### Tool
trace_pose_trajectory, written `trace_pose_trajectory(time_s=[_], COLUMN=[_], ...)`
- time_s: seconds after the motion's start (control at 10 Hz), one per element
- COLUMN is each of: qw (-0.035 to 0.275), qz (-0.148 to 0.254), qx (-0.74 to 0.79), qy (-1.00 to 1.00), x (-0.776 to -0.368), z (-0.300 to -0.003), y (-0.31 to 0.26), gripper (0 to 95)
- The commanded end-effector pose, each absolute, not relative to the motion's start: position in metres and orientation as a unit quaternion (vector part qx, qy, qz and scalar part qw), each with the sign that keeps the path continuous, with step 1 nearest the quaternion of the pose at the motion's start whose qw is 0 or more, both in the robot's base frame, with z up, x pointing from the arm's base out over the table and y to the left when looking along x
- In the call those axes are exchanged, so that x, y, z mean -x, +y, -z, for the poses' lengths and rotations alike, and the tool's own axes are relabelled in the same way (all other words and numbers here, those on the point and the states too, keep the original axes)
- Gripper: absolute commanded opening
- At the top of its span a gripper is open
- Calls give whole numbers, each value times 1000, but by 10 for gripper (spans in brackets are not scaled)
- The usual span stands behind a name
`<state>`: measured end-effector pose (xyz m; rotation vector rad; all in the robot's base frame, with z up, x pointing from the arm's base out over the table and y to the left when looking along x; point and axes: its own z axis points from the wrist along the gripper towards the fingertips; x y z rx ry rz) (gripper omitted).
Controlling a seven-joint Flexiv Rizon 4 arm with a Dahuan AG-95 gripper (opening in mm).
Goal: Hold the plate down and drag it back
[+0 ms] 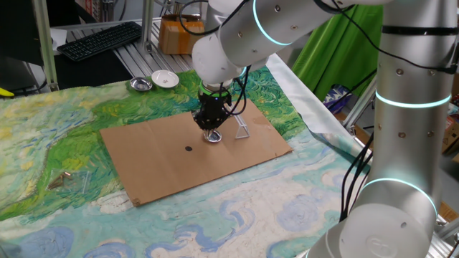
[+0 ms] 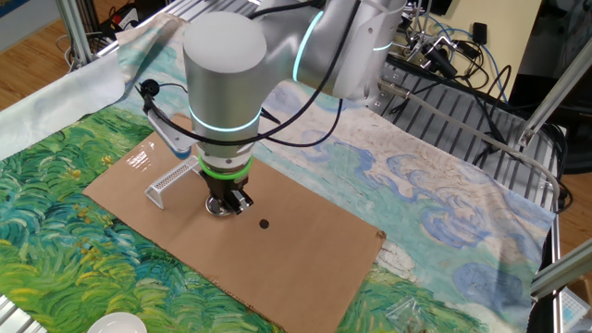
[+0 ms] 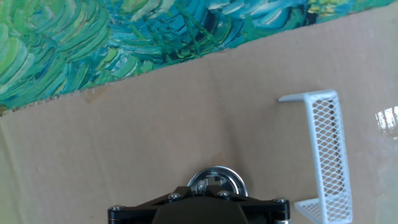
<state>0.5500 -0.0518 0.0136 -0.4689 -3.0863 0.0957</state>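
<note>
Your gripper (image 1: pixel 211 133) is pressing straight down on the silver plate (image 3: pixel 217 182) mid-cardboard sheet (image 1: pixel 165 161), pinning it for dragging; the fingers are shut together.

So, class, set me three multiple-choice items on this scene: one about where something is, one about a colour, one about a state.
1. Where does the plate lie?
A. on the cardboard sheet
B. on the keyboard
C. inside the white bowl

2. What colour is the mesh rack?
A. red
B. white
C. black

3. Where is the gripper?
A. raised high over the painted cloth
B. parked beside the bowl
C. down on the plate

Answers:
1 A, bare cardboard surrounds the dish.
2 B, its mesh and frame look white.
3 C, the gripper sits directly over the plate, seemingly pressing it.
</note>
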Motion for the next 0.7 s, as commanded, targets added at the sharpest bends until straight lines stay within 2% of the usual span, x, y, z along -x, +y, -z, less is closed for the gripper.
trace_pose_trajectory(time_s=[0.1,0.7], qw=[13,5], qz=[-30,-29], qx=[155,144], qy=[-987,-989], x=[-549,-549], z=[-16,-16], y=[-51,-51], gripper=[0,0])
